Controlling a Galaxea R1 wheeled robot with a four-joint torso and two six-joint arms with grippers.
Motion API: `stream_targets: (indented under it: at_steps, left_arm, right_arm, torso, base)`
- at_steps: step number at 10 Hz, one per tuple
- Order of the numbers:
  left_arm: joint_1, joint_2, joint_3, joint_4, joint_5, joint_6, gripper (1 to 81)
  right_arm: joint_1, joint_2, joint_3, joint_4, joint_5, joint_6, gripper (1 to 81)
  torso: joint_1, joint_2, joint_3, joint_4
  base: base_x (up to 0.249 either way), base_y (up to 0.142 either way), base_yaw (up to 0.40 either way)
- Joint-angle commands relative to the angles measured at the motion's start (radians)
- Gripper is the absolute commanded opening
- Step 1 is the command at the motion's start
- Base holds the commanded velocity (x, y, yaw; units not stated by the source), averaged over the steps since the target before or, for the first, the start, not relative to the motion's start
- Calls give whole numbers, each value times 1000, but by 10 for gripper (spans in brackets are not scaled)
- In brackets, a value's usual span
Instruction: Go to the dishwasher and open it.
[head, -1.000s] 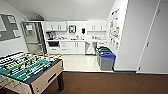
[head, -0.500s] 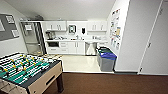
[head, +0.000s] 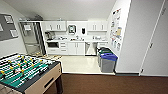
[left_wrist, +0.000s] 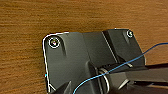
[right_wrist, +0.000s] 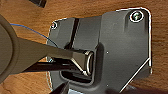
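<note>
The dishwasher (head: 90, 48) is a grey steel front set among white lower cabinets at the far wall of the kitchenette, right of the sink. Its door looks closed. It is still several metres ahead, beyond a pale tiled floor (head: 77, 63). In the left wrist view the robot's dark plate (left_wrist: 75, 57) hangs over brown wood-look floor (left_wrist: 50, 17). The right wrist view shows the same kind of plate (right_wrist: 117, 42) over the same floor (right_wrist: 25, 12). Neither view shows the fingers clearly.
A table-football table (head: 25, 72) stands close at the front left. Blue and green bins (head: 107, 61) line the right wall near a white wall corner (head: 130, 50). A tall refrigerator (head: 31, 37) and a dark microwave (head: 53, 44) stand left of the dishwasher. Brown wood-look floor lies underfoot.
The whole head view has shifted slightly as the robot rolls forward; the kitchenette sits a little nearer. Nothing in the room has moved.
</note>
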Motion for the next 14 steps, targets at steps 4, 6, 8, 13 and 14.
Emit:
stream_targets:
  at_steps: [4, 6, 8, 13, 14]
  left_arm:
    - [-53, -19, 9, 7, 45, -3, 811]
    - [-53, -19, 9, 7, 45, -3, 811]
    - [-53, -19, 9, 7, 44, -3, 811]
    - [-53, -19, 9, 4, 42, -3, 811]
    - [-53, -19, 11, 4, 42, -3, 811]
  right_arm:
    - [41, -22, 8, -12, -49, -4, 811]
    - [41, -21, 7, -12, -49, -4, 811]
    - [40, -21, 7, -12, -49, -4, 811]
    - [41, -18, 7, -10, -48, -4, 811]
    - [41, -18, 7, -10, -49, -4, 811]
  torso:
    - [0, 0, 0, 0]
    - [0, 0, 0, 0]
    - [0, 0, 0, 0]
    - [0, 0, 0, 0]
    - [0, 0, 0, 0]
  base:
    - [106, 0, 0]
    - [102, 0, 0]
    - [101, 0, 0]
    - [93, 0, 0]
    - [92, 0, 0]
